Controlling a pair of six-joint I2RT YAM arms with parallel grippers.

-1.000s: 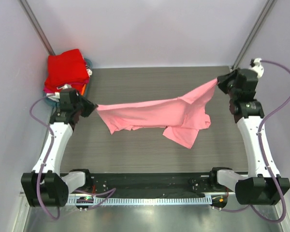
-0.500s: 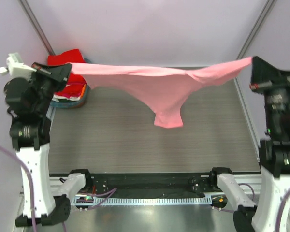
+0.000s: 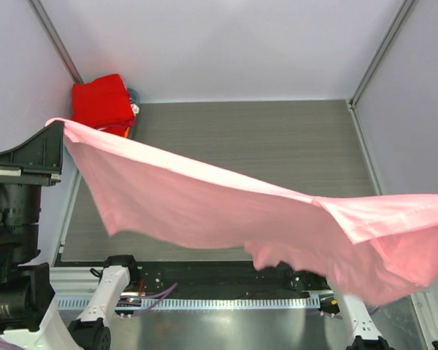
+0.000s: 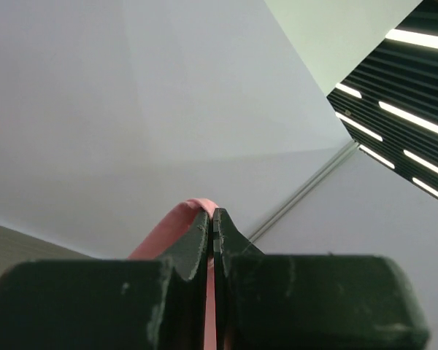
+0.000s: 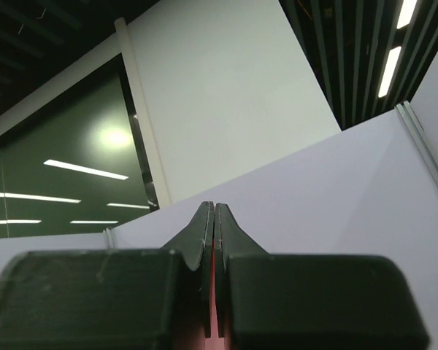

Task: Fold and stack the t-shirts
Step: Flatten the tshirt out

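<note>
Pale lilac walls (image 3: 226, 44) close in a grey wood-grain surface (image 3: 277, 138), and at its far left corner sits a stack of folded shirts topped by a bright red one (image 3: 100, 102). Nearer to me than that stack, and reaching well to its right, hangs the light pink cotton t-shirt (image 3: 204, 211), spread wide in the air between my arms. My left claw (image 4: 212, 219) is pinched tight on a pink edge just nearside of the stack. My right claw (image 5: 214, 211) is pressed together too, with a sliver of pink between its fingers, though it sits outside the overhead view. I judge both grips thin: a hard pull could slip the cloth free on either side. The sagging lobe far right of the stack hangs over the base rail (image 3: 226, 301), and a careless lowering could snag it there or land it bunched.
</note>
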